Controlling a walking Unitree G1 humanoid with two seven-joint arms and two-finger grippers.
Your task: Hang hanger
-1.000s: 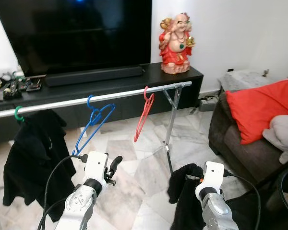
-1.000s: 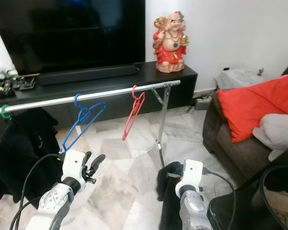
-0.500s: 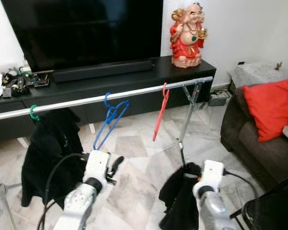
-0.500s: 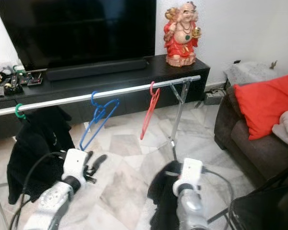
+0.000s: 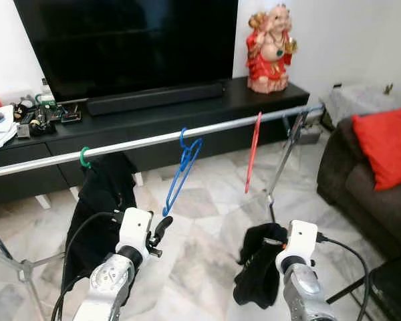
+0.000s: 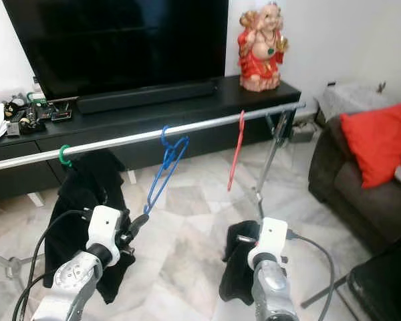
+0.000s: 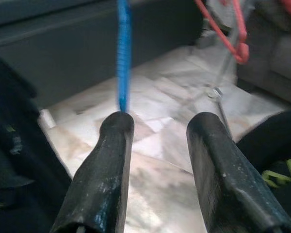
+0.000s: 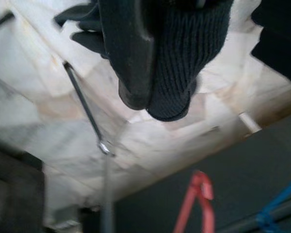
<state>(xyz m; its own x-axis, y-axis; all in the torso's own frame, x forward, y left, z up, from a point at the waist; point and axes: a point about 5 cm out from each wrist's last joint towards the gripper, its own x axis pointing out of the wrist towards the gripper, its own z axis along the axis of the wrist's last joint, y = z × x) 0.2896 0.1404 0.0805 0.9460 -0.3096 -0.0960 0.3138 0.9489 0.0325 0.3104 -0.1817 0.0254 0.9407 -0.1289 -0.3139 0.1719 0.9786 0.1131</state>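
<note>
A silver clothes rail [image 5: 140, 142] crosses the room in front of me. On it hang a blue hanger [image 5: 181, 172], a red hanger [image 5: 252, 155] and a green-hooked hanger [image 5: 85, 158] carrying a black garment [image 5: 100, 204]. My left gripper [image 5: 162, 229] is open below the blue hanger, level with its lower end. In the left wrist view the blue hanger [image 7: 122, 53] stands just beyond the spread fingertips [image 7: 117, 127]. My right gripper [image 5: 273, 245] is low, below the red hanger, shut on a black knit garment [image 5: 259, 271] that dangles from it; the cloth [image 8: 182, 53] wraps its finger [image 8: 128, 48].
Behind the rail stand a black TV console [image 5: 154, 120], a large TV [image 5: 127, 40] and a red figurine [image 5: 272, 47]. A dark sofa with a red cushion [image 5: 384, 144] is at the right. The rack's legs [image 5: 281, 167] stand on the marble floor.
The camera has swung, so the rail and hangers now sit further right and the green-hooked hanger with its garment is more central. Both arms keep the same pose.
</note>
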